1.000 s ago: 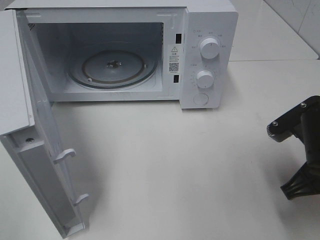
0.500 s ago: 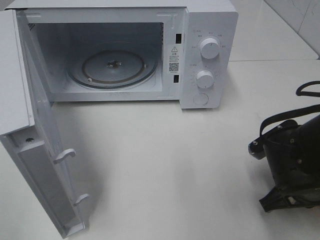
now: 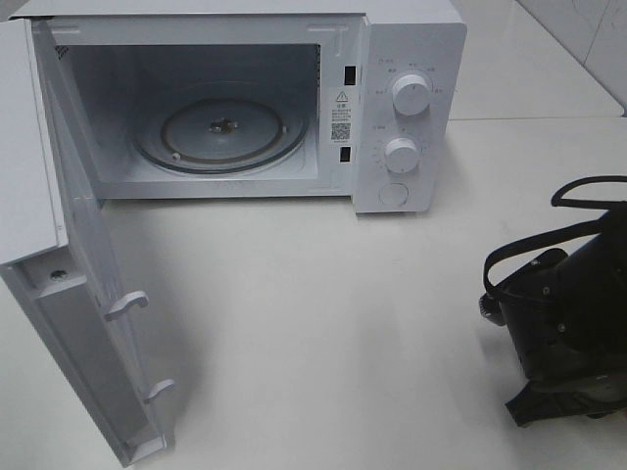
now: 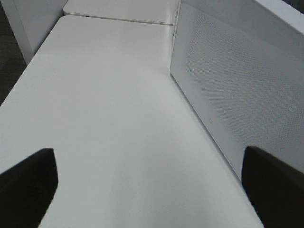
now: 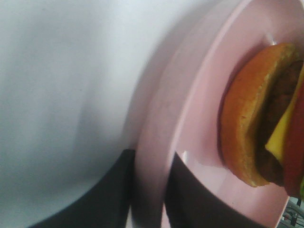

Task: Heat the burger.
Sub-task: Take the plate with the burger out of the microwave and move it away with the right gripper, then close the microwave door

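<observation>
Near right: the right arm (image 3: 568,323) has advanced leftward into the overhead view over the last second, from the table's right edge to farther in. Its wrist view shows the right gripper (image 5: 149,190) straddling the rim of the pink plate (image 5: 190,118), one finger on either side; whether the rim is truly pinched cannot be told, as the jaws appear to be shifting. The burger (image 5: 266,118) sits on that plate, just beyond the gripped rim; overhead, the arm hides both. Judgement: plate pickup is under way, transfer not yet begun.

Near left: the left gripper (image 4: 152,185) hangs wide open, holding nothing, beside the microwave door (image 3: 93,323).

Middle: bare table (image 3: 323,323), open room between arm and oven.

Far: microwave (image 3: 245,108) open, turntable (image 3: 220,132) unloaded. The door swings out at the left, so the approach lies from the right, under the cavity's top edge.
</observation>
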